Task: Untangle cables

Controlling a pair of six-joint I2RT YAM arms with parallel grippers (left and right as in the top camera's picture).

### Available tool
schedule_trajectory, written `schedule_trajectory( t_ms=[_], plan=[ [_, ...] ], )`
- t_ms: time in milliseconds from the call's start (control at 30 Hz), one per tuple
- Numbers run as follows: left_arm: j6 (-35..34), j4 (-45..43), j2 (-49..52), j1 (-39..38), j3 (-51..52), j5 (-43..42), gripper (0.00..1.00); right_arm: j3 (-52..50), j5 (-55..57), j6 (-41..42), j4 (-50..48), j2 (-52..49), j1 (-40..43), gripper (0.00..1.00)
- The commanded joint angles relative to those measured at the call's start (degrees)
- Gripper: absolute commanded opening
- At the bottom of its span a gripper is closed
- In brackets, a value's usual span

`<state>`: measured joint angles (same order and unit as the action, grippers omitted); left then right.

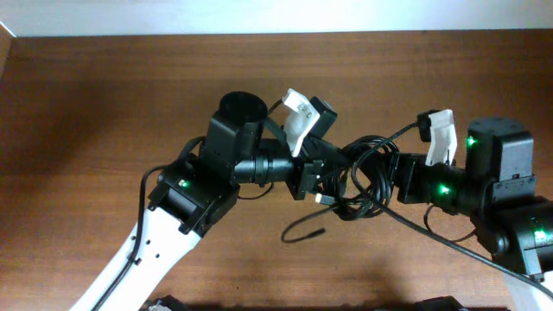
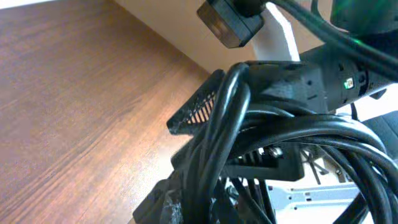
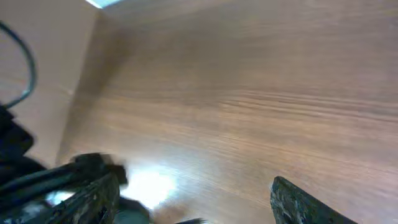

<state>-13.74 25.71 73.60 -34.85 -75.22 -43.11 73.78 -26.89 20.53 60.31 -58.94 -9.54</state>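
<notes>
The cables (image 1: 363, 180) are a tangle of thin black loops hanging between my two grippers above the wooden table. My left gripper (image 1: 318, 183) is shut on the tangle's left side. In the left wrist view, several cable strands (image 2: 217, 134) run up out of its jaws (image 2: 205, 208). My right gripper (image 1: 387, 177) is at the tangle's right side, and in the right wrist view its jaws (image 3: 193, 208) are wide open with bare table between them. Dark cable (image 3: 37, 177) lies beside its left finger. One loose cable end (image 1: 302, 231) dangles above the table.
The wooden table (image 1: 104, 104) ends at a pale wall along the far edge. A long black cord (image 1: 449, 246) runs from the right gripper past the tangle toward the lower right. The right arm's body (image 2: 323, 81) shows close behind the cables in the left wrist view.
</notes>
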Motion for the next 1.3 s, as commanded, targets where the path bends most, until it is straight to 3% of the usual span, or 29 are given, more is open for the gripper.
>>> schedule_trajectory(
  t_ms=[0,233,333,467,567,600,667,833,967,1067,1200,1233,1267],
  plan=[
    [-0.1,-1.0,-1.2,1.7,-0.8,-4.7,0.0,0.2,13.4,-0.5,2.5,-0.6,0.2,0.76],
    [0.9,0.9,-1.3,1.7,-0.8,-6.3,0.0,0.2,44.7,-0.2,4.0,-0.6,0.3,0.76],
    [4.5,3.5,-1.3,1.7,-0.8,-6.2,0.0,0.2,57.0,-0.2,2.3,-0.6,0.3,0.75],
    [7.4,10.3,-1.3,1.7,-0.8,3.6,0.0,0.2,63.2,-0.4,-1.5,-0.6,0.3,0.76],
    [7.4,11.3,-1.3,1.7,-0.8,9.0,0.0,0.2,49.5,-0.9,2.1,-0.6,0.2,0.77],
    [7.3,11.8,-1.3,1.7,-0.8,10.5,0.0,0.2,44.5,-1.3,3.7,-0.6,0.2,0.83],
    [4.2,13.9,-1.3,1.7,-0.8,17.6,0.0,0.2,27.0,-9.8,6.8,-0.6,0.2,0.83],
    [-4.3,19.8,-1.3,1.7,-0.8,31.0,0.0,0.2,11.7,-12.9,9.9,-0.6,0.2,0.83],
    [-7.9,19.8,-1.3,1.6,-0.8,30.5,0.0,0.2,-10.6,-16.3,9.0,-0.6,0.2,0.84],
    [-7.9,18.2,-1.2,0.9,-0.8,24.9,0.0,0.2,-26.6,-16.3,2.1,-0.6,0.2,0.85],
    [-7.4,13.3,-1.2,-5.1,-0.8,24.9,0.0,0.2,-27.9,-16.3,0.3,-0.8,0.2,0.84],
    [-7.2,12.2,-1.2,-6.1,-0.8,24.9,0.0,0.2,-27.3,-16.3,0.3,-0.8,0.2,0.76],
    [-7.2,11.8,-1.2,-6.4,-0.8,24.9,0.0,0.2,-25.6,-16.3,0.7,-0.8,0.2,0.51]
  ],
)
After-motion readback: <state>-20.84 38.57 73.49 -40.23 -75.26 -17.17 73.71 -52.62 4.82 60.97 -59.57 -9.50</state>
